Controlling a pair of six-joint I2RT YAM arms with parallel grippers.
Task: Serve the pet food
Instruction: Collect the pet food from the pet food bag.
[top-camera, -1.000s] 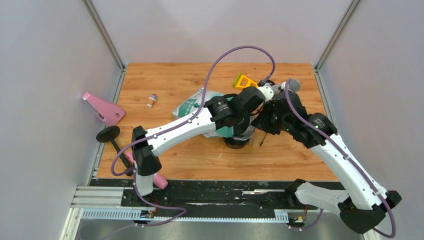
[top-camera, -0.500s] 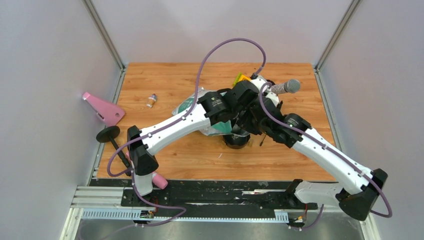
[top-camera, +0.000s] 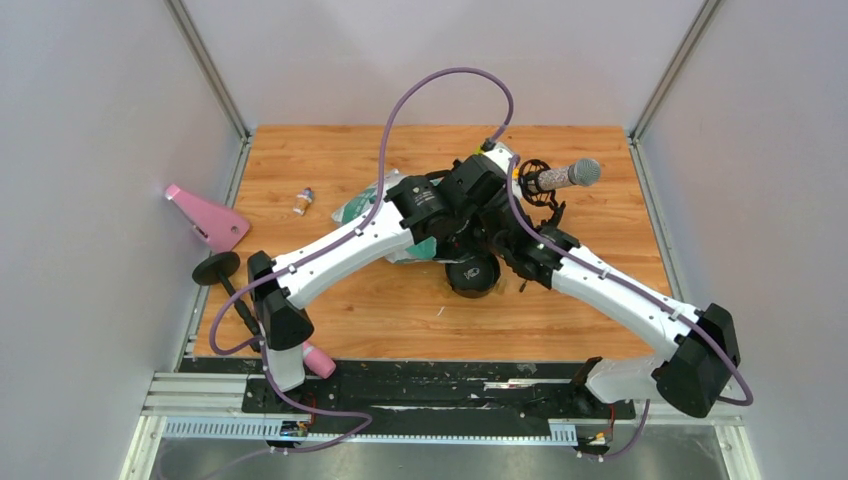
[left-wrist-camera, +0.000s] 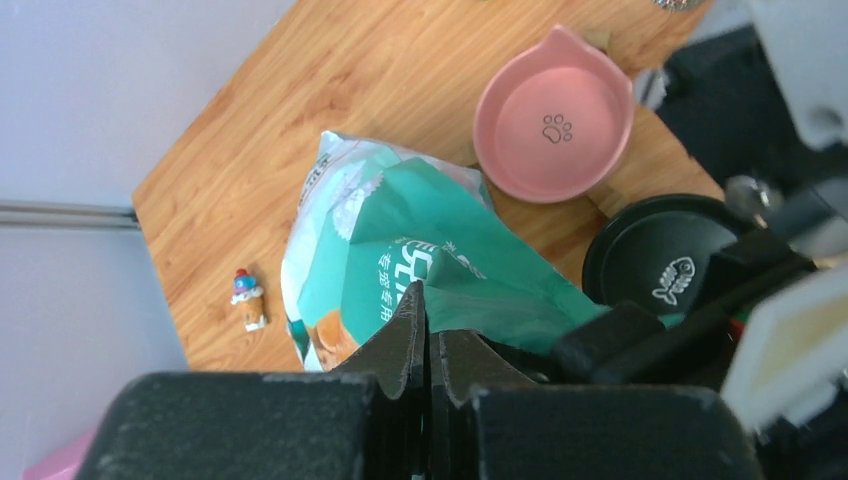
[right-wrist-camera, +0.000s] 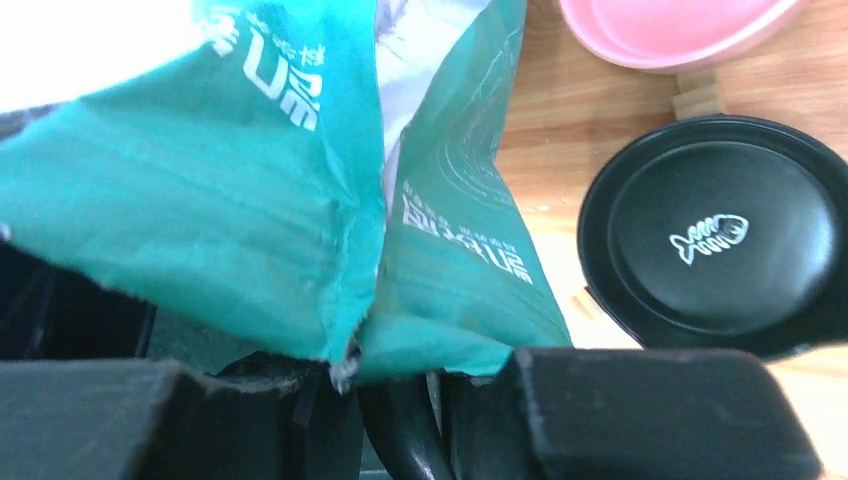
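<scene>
The teal-green and white pet food bag (left-wrist-camera: 400, 250) hangs between my two grippers, above the wooden table and next to the black bowl (left-wrist-camera: 660, 255). It also shows in the top view (top-camera: 385, 205). My left gripper (left-wrist-camera: 429, 318) is shut, with the bag's top edge pinched at its fingertips. My right gripper (right-wrist-camera: 400, 385) grips the bag's torn lower edge (right-wrist-camera: 345, 330). The pink bowl (left-wrist-camera: 553, 115), with a paw print, is empty behind the bag. The black bowl (right-wrist-camera: 715, 235), with a fish print, is empty too. No kibble shows.
A grey-headed microphone (top-camera: 568, 175) lies at the back right. A small toy figure (top-camera: 303, 201) stands at the back left. A pink wedge (top-camera: 207, 218) and a black disc on a rod (top-camera: 217, 269) lie off the table's left edge. Both arms crowd over the black bowl (top-camera: 473, 273).
Both arms have swung left and toward the back, carrying the bag with them. The yellow object at the back is now hidden by the arms. More of the black bowl shows.
</scene>
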